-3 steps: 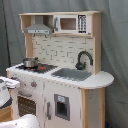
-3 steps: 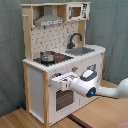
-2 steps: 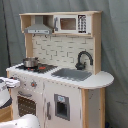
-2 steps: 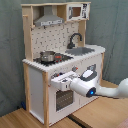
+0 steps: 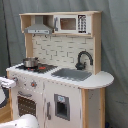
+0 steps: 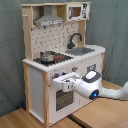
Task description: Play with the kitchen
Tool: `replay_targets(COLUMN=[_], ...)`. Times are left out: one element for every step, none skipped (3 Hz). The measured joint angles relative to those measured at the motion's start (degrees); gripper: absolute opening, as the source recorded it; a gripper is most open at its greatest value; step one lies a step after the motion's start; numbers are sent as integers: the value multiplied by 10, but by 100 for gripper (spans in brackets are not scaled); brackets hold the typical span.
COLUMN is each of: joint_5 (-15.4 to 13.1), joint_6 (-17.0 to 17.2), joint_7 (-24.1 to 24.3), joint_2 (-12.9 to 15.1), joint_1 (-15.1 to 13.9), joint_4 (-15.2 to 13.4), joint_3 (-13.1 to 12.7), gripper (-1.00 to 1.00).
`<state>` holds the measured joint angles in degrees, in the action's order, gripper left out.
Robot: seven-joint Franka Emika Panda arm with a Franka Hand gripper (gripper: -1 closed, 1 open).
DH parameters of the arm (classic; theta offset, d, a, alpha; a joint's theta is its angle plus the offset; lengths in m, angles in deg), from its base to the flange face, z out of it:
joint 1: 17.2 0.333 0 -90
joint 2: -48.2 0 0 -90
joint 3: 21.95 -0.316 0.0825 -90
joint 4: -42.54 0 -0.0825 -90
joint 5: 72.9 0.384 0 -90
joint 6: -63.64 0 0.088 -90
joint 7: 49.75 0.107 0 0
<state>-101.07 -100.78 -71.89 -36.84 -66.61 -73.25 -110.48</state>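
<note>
Grey curtain behind, your gripper sits against the kitchen front, just above the oven door, finger state unclear.

Atop the kitchen: a pot on the stovetop, with sink and faucet toward the right in both exterior views. Overhead, hood above the pot, microwave above the sink. Below the stovetop, oven door; directly before it in the second exterior view, gripper at the front panel.
</note>
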Motion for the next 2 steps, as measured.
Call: replay_targets(joint_5=[0, 0], joint_6=[37, 69], joint_7=[0, 0], joint_2=[0, 1], joint_1=[41, 83], joint_4=[-18, -46], joint_3=[0, 1], gripper=[100, 100])
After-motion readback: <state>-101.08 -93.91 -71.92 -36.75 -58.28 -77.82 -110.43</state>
